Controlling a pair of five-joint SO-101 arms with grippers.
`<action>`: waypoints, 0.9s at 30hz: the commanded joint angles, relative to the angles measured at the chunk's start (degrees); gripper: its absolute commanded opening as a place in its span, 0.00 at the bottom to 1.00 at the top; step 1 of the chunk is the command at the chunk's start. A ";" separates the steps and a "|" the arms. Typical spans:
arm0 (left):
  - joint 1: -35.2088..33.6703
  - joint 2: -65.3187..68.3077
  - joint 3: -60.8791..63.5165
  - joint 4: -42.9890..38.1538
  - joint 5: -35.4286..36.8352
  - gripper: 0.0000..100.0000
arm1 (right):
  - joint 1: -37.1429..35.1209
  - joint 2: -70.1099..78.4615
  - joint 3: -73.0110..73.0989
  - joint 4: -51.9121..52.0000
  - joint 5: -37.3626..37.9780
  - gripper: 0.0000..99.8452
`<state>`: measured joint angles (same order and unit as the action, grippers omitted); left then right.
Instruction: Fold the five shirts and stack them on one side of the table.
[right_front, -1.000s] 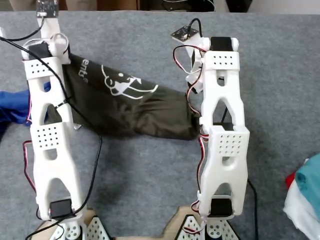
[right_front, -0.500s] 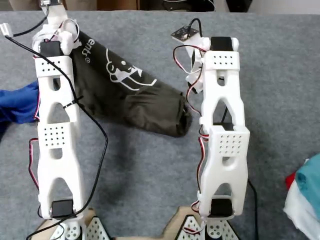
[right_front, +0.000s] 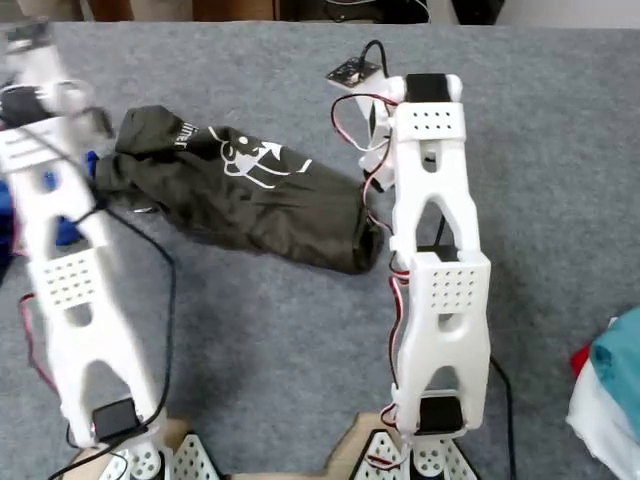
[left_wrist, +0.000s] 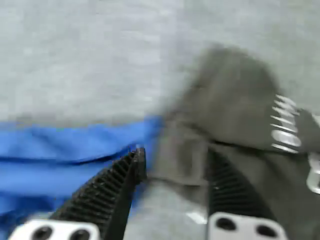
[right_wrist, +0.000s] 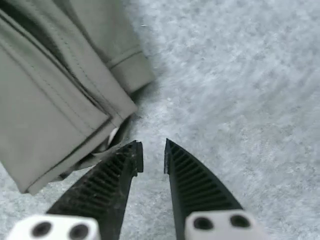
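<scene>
**Entry: dark shirt bunched mid-table, fold not yet clean**

Position. The dark shirt lies on the grey table between the 2 arms, crumpled rather than flat. Its printed side faces up, and its far-left end is heaped into a lump. A blue shirt lies just beside that lump, under the left arm. More garments sit in a pile at the table's right edge, well apart from the dark shirt.

Pincers. The left gripper has its jaws set wide, with a dark hem showing in the gap. I cannot tell whether the cloth is touched or merely lies below. The right gripper is at a narrow gap and holds nothing. It hovers over bare table just beside the shirt's folded sleeve edge.

Status (judgement). This is shirt 1 of 5 and it is only part-folded. No tidy stack is visible.

Risks (judgement).
1. The left jaws sit at the line where blue and dark cloth meet. Closing here could catch both shirts and drag the blue one along.
2. Folding over the heaped end would lock in a lumpy bundle, so it wants flattening first.
3. The right jaws are too narrow to take the layered hem. Unless they open first, they would shove it instead.
4. The left arm's black cable hangs near the shirt and could snag on a sweep.
</scene>
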<state>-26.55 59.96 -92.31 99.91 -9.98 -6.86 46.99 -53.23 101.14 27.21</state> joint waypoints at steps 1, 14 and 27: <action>-9.05 -7.08 -0.62 0.97 -7.03 0.24 | -1.01 -1.98 -2.42 1.23 -2.46 0.09; -18.55 0.48 22.33 0.44 -18.64 0.24 | -0.31 -20.35 13.32 1.23 -7.56 0.09; -30.24 9.71 -3.52 -10.55 -10.55 0.02 | -0.22 -34.07 25.71 1.05 -7.65 0.09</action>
<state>-51.16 70.86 -84.31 92.09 -24.31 -7.47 17.01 -27.91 101.32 20.09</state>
